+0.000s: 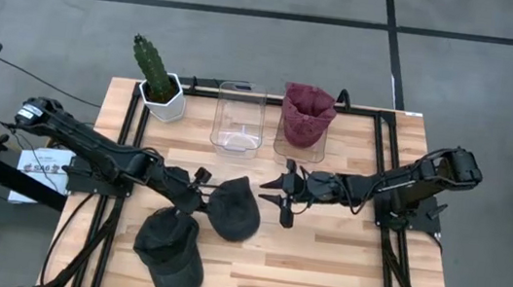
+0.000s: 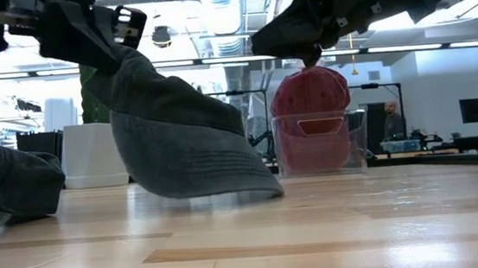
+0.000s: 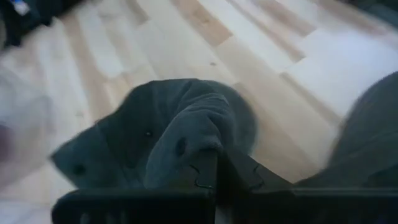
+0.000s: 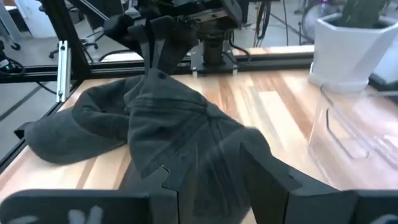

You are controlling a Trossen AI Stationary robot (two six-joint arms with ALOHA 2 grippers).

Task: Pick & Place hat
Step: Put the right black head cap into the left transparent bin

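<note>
Two dark grey caps are on the table. One cap (image 1: 237, 210) hangs from my left gripper (image 1: 203, 192), which is shut on it near the table's middle. In the low view this cap (image 2: 179, 148) slopes down from the gripper. The second cap (image 1: 170, 249) lies flat nearer the near edge, touched by nothing. My right gripper (image 1: 286, 195) is open, hovering just right of the held cap and facing it (image 4: 174, 130). A maroon hat (image 1: 306, 113) sits in a clear bin. My left gripper pinches a bunched fold of the cap's crown (image 3: 186, 140) between its two fingers, slanting down from the table's left. The cap hangs below the fingers, tilted, with its brim edge (image 2: 257, 187) just above the table.
An empty clear bin (image 1: 239, 117) stands beside the bin (image 1: 285, 148) with the maroon hat, both at the far edge. A potted cactus (image 1: 158, 81) stands at the far left corner. Bare wood lies at the table's near right.
</note>
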